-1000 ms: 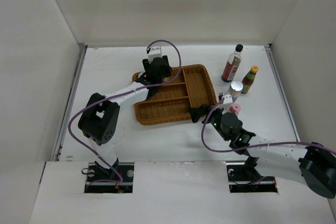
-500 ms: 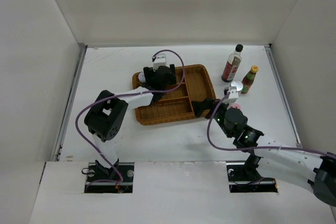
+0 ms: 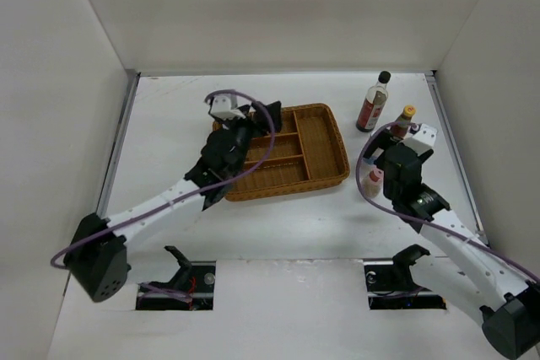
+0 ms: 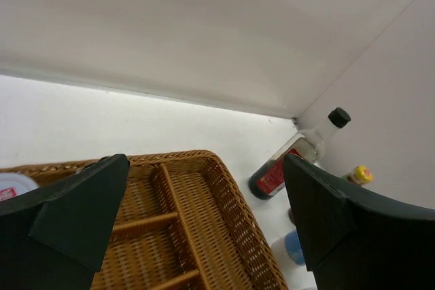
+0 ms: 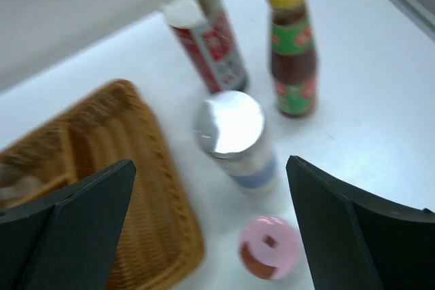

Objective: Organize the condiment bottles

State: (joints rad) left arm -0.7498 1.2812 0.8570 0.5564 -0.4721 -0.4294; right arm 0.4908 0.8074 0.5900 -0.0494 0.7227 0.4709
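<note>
Both were spread wide, nothing held. The left gripper (image 4: pixel 204 168) hung over the wicker tray's (image 3: pixel 321 137) upper-left corner. Under the right gripper (image 5: pixel 211 162), right of the tray: dark-sauce bottle (image 5: pixel 211 39) and yellow-capped bottle (image 5: pixel 289 39) up top, silver-capped bottle (image 5: pixel 231 137) centre, pink-capped shaker (image 5: pixel 268 246) at the bottom.

bottles (image 3: pixel 372 105) beside tray (image 3: pixel 317 146), on its right

I record the wicker tray (image 3: pixel 316 145) as brown, woven. At its 2 o'clock:
- tall bottle (image 3: pixel 372 107): black cap, red label
- yellow-capped bottle (image 5: pixel 290 45): green neck
- silver-capped bottle (image 5: pixel 234 137): white-blue
- shaker (image 5: pixel 268 247): pink cap

My right gripper (image 5: pixel 210 162) is black.
</note>
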